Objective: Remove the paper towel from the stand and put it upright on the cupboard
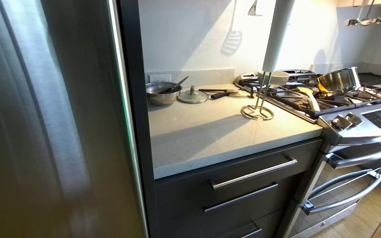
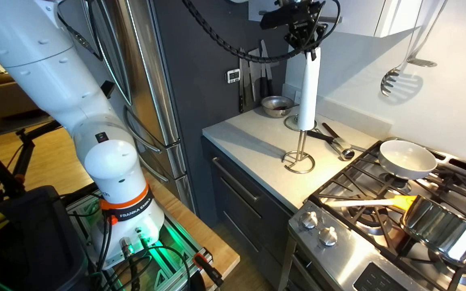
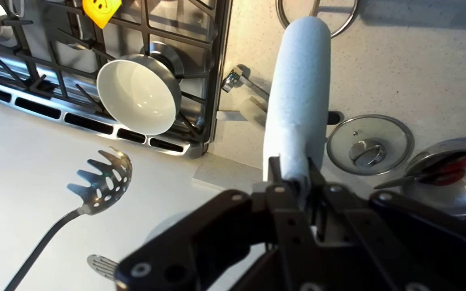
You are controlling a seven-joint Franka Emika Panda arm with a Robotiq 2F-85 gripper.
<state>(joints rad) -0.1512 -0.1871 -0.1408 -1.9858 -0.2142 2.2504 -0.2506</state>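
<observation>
The jaws pinch the paper towel (image 2: 309,93) at its top, high around the stand (image 2: 299,146) on the cupboard (image 2: 271,169).

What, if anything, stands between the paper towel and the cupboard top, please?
The stand does: in both exterior views it meets the bottom of the paper towel held by the tool and seems to continue inside, so lifting clear likely comes first. I see nothing else between it and the cupboard top.

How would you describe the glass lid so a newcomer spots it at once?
Find the cupboard between fridge and stove. On its pale top, beside the metal bowl, lies a round lid; unlike that bowl, it is low, transparent glass with an upright knob.
</observation>
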